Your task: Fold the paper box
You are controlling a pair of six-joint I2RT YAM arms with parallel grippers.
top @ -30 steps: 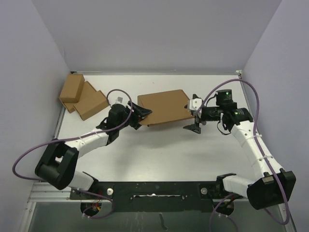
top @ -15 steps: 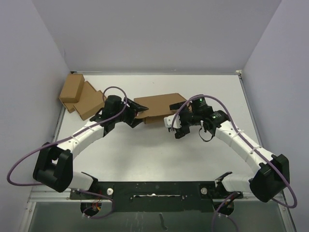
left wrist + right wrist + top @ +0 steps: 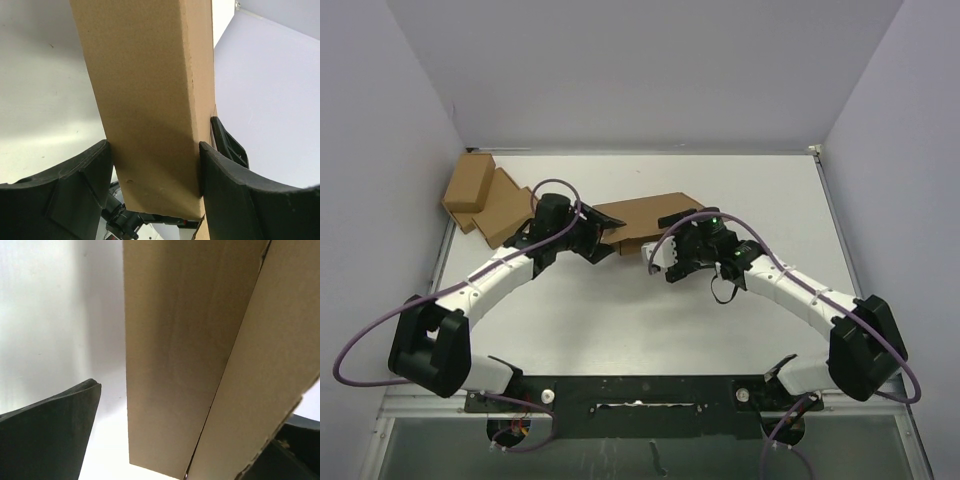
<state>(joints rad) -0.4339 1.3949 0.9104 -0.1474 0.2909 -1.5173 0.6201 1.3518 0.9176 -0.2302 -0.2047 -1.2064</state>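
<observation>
near the middle of the table (image 3: 620,320), toward its back half, the paper box (image 3: 642,220) lies between the two arms, a flat brown shape set slightly askew in the overhead view. whether it rests on the table or is lifted, i cannot tell. the left gripper (image 3: 603,243) clamps the box's left end; in its wrist view both black fingers (image 3: 75,185) press against opposite faces of the cardboard. the right gripper (image 3: 658,262) is at the box's near edge with its jaws spread wide. in its wrist view the cardboard stands between them, and one finger (image 3: 50,440) is clearly apart from it, with white table showing in the gap. two smaller boxes (image 3: 505,215) overlap at the back left corner, well apart.
</observation>
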